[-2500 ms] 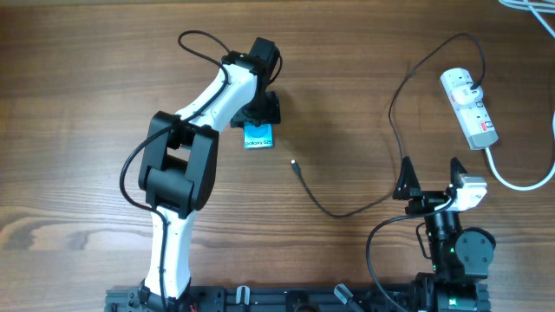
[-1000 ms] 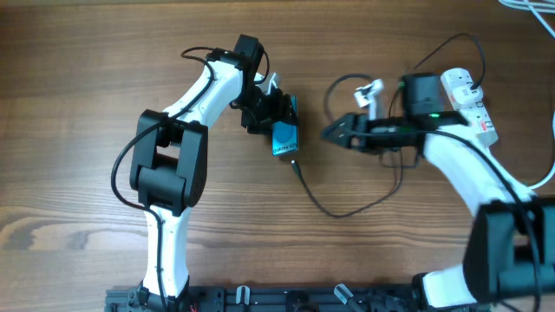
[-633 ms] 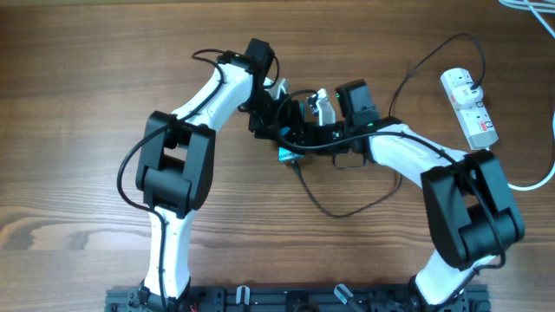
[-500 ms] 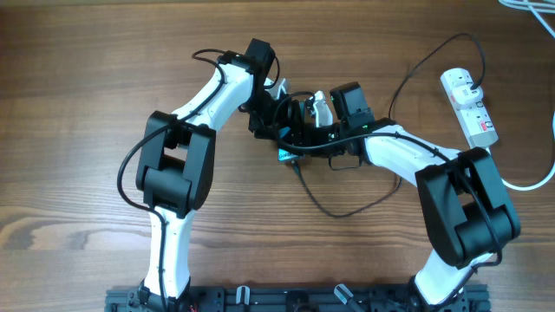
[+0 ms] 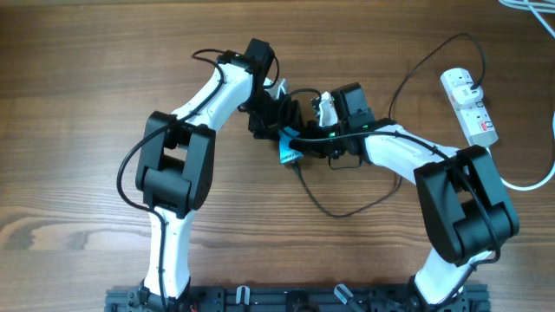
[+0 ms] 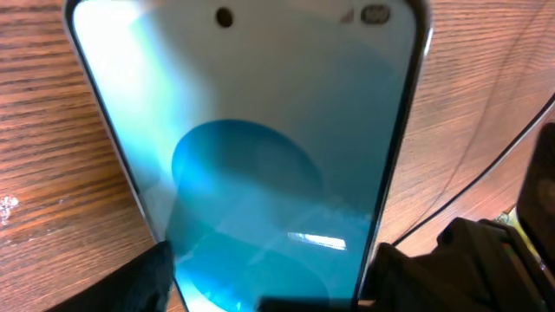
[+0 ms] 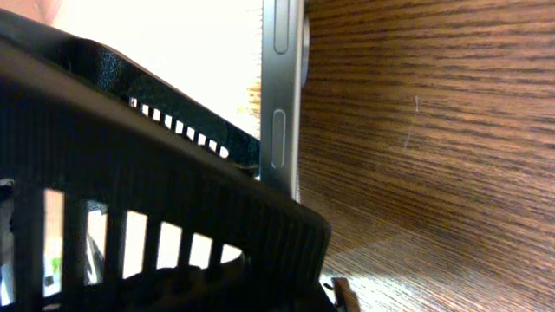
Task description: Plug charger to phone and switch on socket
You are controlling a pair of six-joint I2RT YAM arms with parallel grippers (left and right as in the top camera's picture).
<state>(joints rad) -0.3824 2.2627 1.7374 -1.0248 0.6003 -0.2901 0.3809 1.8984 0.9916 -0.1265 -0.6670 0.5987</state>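
Wooden table (image 5: 78, 78) beneath everything. White socket (image 5: 469, 108) at the far right, close beside the right arm's elbow. Reached by the charger (image 5: 342, 213), looping down across the middle, with its free tip lying just below the phone (image 6: 260, 156). Held tilted near the table's middle, cyan screen filling the left wrist view. Clamped at the lower end by the left gripper (image 5: 279, 126). Crowded from the other side by the right gripper (image 5: 305, 143); cannot tell how far apart its fingers stand.

overhead: bright, even, sharp, soft shadows | left wrist: phone (image 6: 251, 173) screen washed pale at 12 o'clock, white glint at 5 o'clock | right wrist: overexposed at 11 o'clock, foreground blurred
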